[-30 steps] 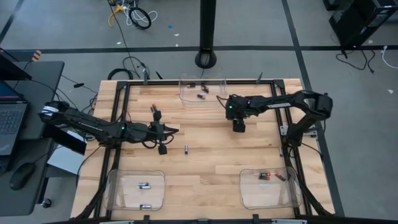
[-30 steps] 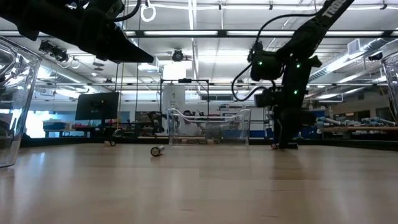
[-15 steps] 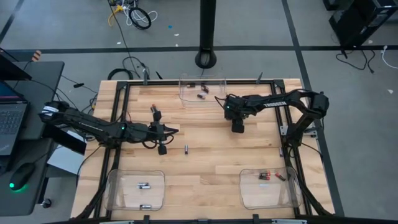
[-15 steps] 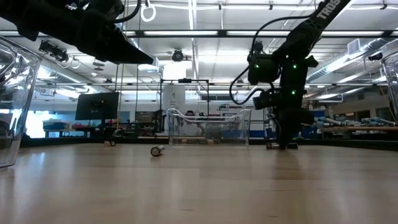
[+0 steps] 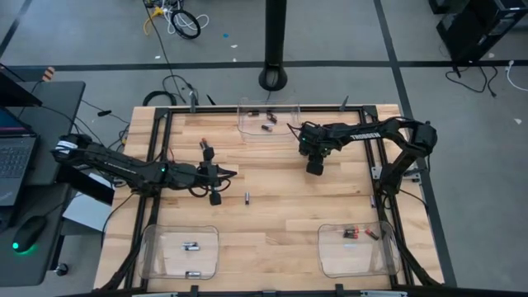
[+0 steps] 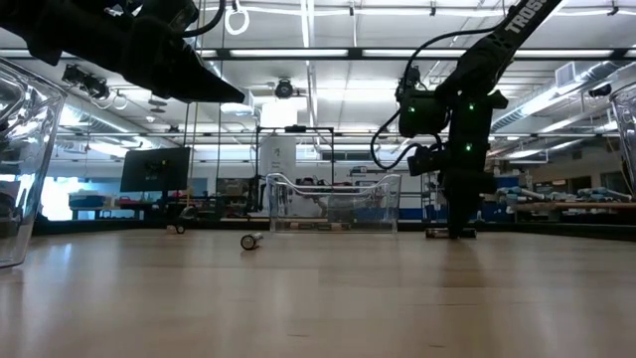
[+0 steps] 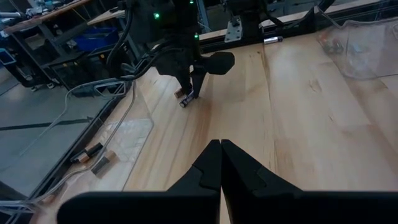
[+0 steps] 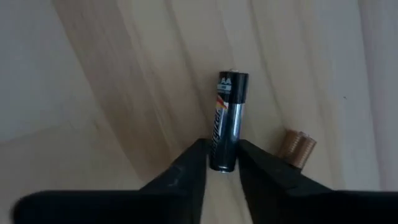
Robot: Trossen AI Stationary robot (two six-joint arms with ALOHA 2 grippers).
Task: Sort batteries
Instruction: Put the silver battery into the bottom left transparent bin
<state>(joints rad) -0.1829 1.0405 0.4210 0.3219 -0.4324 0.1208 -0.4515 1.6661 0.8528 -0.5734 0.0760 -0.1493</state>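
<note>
A black-and-silver battery point(image 8: 227, 121) lies on the wooden table right of centre, near the far side, with my right gripper point(image 5: 314, 168) pointing down over it and closing on it. A small copper-coloured cell point(image 8: 296, 148) lies just beside it. Another battery point(image 5: 247, 197) lies loose at mid-table, and a dark one point(image 5: 206, 150) lies farther left. My left gripper point(image 5: 232, 173) hovers shut and holds nothing, left of centre, above the table. My right gripper is closing its two fingers around one end of the battery point(image 8: 224, 158), the end away from the printed cap. The fingers come from above, pointing down, and lie across the battery. The battery lies flat on the table.
A clear bin point(image 5: 268, 120) with several batteries stands at the far edge. A clear bin point(image 5: 180, 252) at the near left holds silvery cells. A clear bin point(image 5: 355, 249) at the near right holds black and red ones. Bare wood lies between them.
My right gripper has stayed over the battery and rolled a little about its own axis. The battery has kept its place on the table.
</note>
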